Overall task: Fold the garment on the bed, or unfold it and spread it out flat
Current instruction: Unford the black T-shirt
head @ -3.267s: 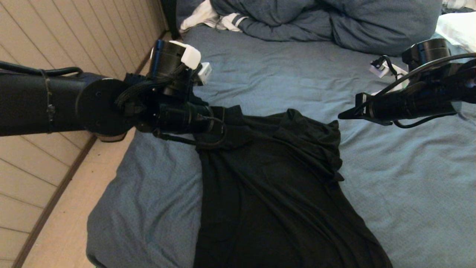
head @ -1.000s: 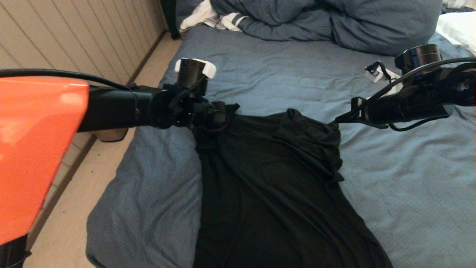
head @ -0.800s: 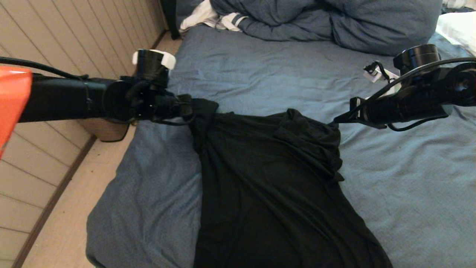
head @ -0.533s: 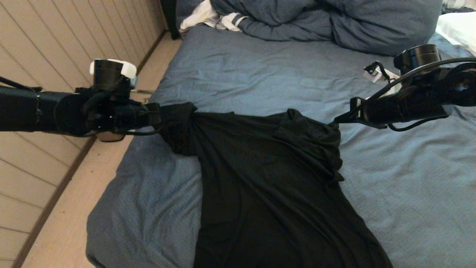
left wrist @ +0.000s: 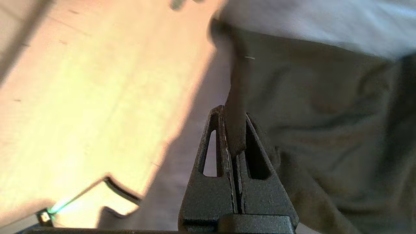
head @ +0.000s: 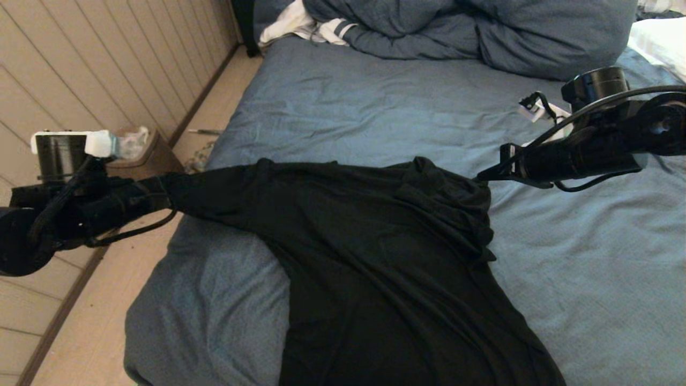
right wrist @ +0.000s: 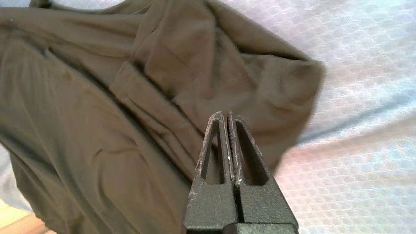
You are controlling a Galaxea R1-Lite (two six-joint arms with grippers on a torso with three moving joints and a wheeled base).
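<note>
- Here the left gripper [left wrist: 234, 130] pinches the garment [head: 375, 257], stretched past the bed [head: 375, 107] edge.
- Right gripper [right wrist: 226, 120] (fingers pressed together, empty) hovers above the garment's bunched corner.

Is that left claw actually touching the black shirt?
Touching. In the left wrist view the left gripper is shut on a fold of the shirt, with cloth pinched between its fingers.
</note>
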